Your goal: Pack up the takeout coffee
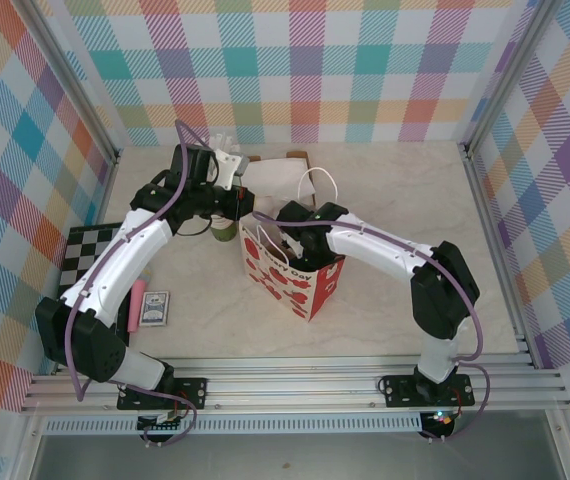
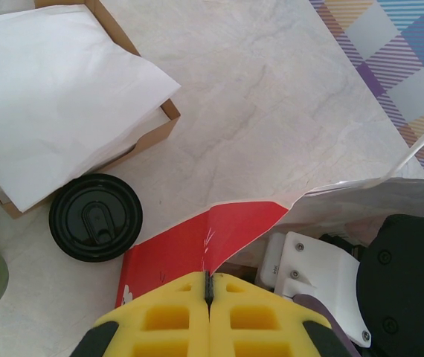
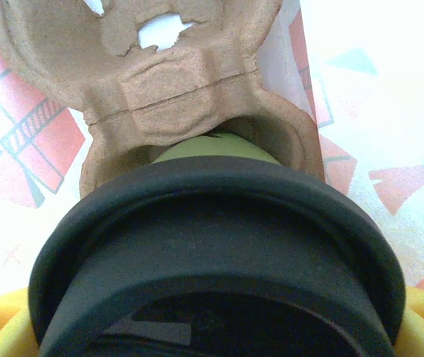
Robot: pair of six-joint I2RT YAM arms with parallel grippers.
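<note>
At the bottom of the right wrist view, our right tool [image 3: 212,323] clasps the takeout coffee [image 3: 219,216] inside the red paper bag [image 1: 305,285], with a pulp cup carrier [image 3: 182,89] above it. Our left tool [image 2: 209,297] is clenched on the bag's rim.

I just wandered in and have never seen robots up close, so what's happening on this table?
Two robot arms are packing the takeout coffee, a green cup with a black lid, into a red-and-white paper bag. The left gripper has its jaws pinched shut on the bag's rim, holding it up. The right gripper reaches down inside the bag with the cup, close to a cardboard cup carrier. Another green cup with a black lid stands on the table nearby.
</note>
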